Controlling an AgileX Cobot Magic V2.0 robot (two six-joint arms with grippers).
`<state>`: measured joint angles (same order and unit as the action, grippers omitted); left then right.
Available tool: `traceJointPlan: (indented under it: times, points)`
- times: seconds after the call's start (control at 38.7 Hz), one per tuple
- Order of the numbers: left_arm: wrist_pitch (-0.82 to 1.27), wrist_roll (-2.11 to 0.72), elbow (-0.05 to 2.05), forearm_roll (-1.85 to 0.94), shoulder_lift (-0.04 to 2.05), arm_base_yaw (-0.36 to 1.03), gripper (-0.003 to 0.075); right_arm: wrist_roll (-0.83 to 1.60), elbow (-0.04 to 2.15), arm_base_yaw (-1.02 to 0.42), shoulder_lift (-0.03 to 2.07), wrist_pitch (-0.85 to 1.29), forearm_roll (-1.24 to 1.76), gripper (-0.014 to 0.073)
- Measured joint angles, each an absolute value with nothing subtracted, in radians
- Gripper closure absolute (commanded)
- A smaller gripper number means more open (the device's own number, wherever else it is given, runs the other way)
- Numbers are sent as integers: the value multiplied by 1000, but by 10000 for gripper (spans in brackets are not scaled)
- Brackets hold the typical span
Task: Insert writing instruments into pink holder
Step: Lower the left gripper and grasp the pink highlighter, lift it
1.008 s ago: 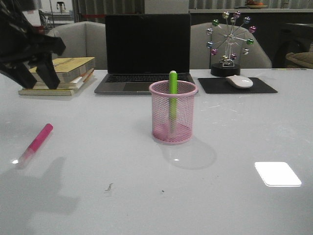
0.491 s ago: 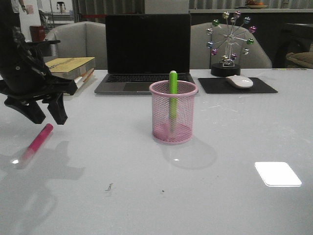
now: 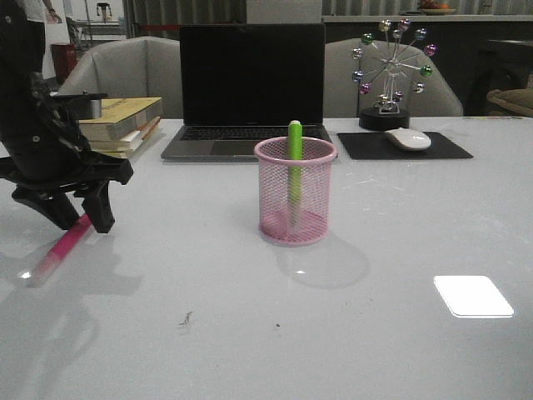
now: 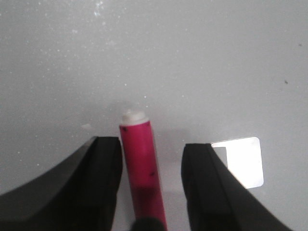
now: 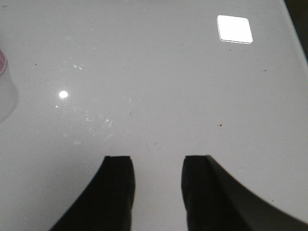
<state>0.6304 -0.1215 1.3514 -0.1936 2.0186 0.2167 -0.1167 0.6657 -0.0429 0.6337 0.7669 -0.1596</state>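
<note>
Right, my left gripper [image 4: 150, 159] sits low over the table [image 3: 375, 350] with its fingers [image 4: 103, 163] spread, one on each side of the pink highlighter [image 4: 140, 168]. On the wrist camera the marker lies flat between them, very close to one finger and clear of the other, so nothing is clamped. From the front, the left gripper [image 3: 79, 218] covers the upper end of the pink highlighter [image 3: 57, 252], whose whitish cap points toward the near table edge.

My right gripper [image 5: 158, 185] hangs parted over bare tabletop and carries nothing; the front camera does not show it.

Further out, the pink holder [image 3: 295, 201] stands upright mid-table, well apart from the marker, with the lime green highlighter [image 3: 294, 162] inside it, its top poking above the rim. Behind stand a laptop [image 3: 250, 87], a stack of books [image 3: 121, 125], a mouse [image 3: 407, 138] on its pad and a ball ornament [image 3: 390, 71].
</note>
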Motion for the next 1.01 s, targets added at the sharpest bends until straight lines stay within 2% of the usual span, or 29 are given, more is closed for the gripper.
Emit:
traceJointPlan:
  times: [0.8, 0.9, 1.01]
  points:
    - [647, -121, 1379, -121, 2071, 217, 340, -117, 666, -43, 634, 778, -160, 218]
    - [653, -121, 1383, -119, 2072, 217, 398, -117, 666, -43, 634, 781, -160, 218]
    - [658, -121, 1387, -119, 2074, 217, 495, -117, 666, -43, 634, 781, -160, 218]
